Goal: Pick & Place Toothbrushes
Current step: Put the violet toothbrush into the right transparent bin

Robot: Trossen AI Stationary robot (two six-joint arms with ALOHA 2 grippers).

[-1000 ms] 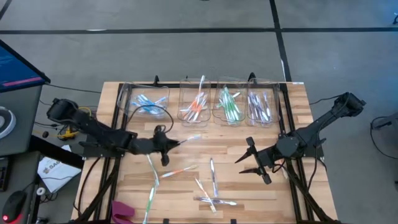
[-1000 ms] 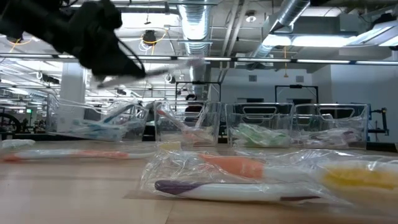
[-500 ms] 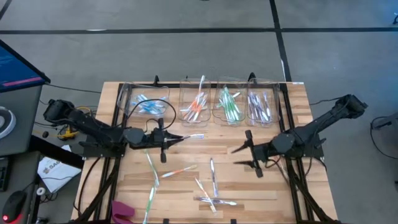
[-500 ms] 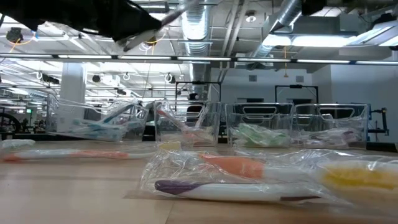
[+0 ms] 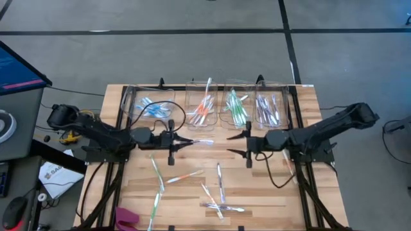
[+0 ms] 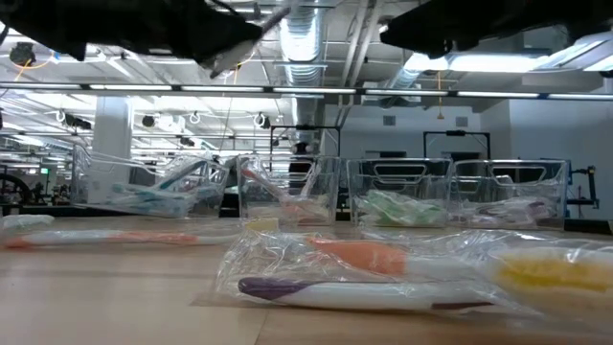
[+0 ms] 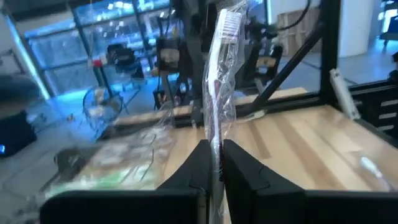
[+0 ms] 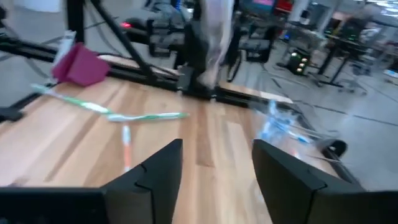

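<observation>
wooden slatted table (image 5: 302, 192) shows the sorting partly done: near its front edge several slim wrapped toothbrushes (image 5: 218, 192) lie loose. mid-table, the left gripper (image 5: 178, 142) is clamped on one wrapped purple-accented toothbrush (image 5: 200, 142), raised; the right gripper (image 5: 239, 144) faces it, fingers spread, empty. along the far edge, four clear plastic bins (image 5: 207, 106) hold blue, orange, green and purple brushes, left to right.

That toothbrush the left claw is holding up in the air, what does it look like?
The toothbrush is slim and whitish, sealed in a crinkly clear wrapper, with its white bristle head at the free end. The left gripper is shut on its handle end, holding it above the wooden table, clear of the boards. Seen from above, it points level toward the open right gripper, with a gap between them.
</observation>
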